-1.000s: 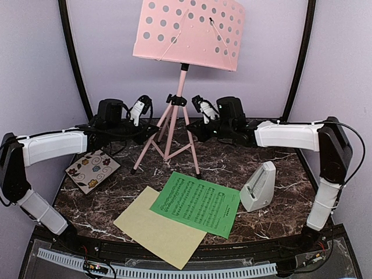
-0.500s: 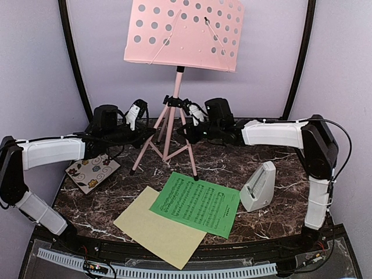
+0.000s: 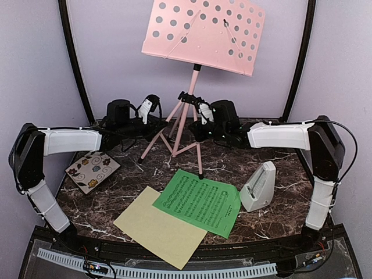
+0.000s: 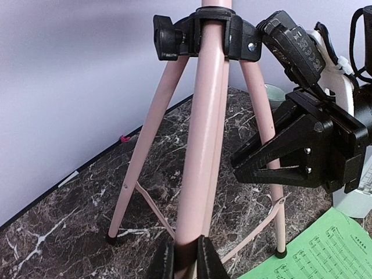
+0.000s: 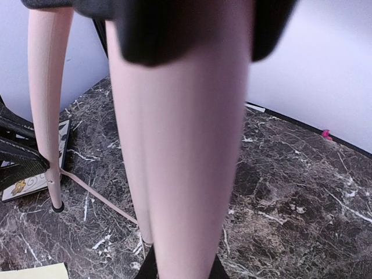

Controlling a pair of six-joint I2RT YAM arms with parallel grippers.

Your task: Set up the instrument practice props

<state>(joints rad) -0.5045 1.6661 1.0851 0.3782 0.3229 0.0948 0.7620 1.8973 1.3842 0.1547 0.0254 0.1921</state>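
Note:
The pink music stand [image 3: 194, 78] stands at the back of the marble table, leaning so that its perforated desk [image 3: 203, 35] sits off to the right. My left gripper [image 3: 157, 125] is shut on one tripod leg [image 4: 200, 151], whose tube runs down between the jaws [image 4: 186, 258]. From the other side, my right gripper [image 3: 197, 131] is shut on another pink leg [image 5: 186, 174] that fills its view. The green music sheet [image 3: 197, 201] partly covers the pale yellow sheet [image 3: 154, 229] at the front. To their right stands the grey metronome [image 3: 258, 187].
A floral tile [image 3: 92, 170] lies at the left under my left forearm. The stand's front foot [image 3: 200, 174] rests by the green sheet's far edge. Purple walls close off the back and sides. The two grippers are a few centimetres apart around the tripod.
The stand has shifted right and its desk now leans further right. Both grippers have moved with it, keeping hold of the legs.

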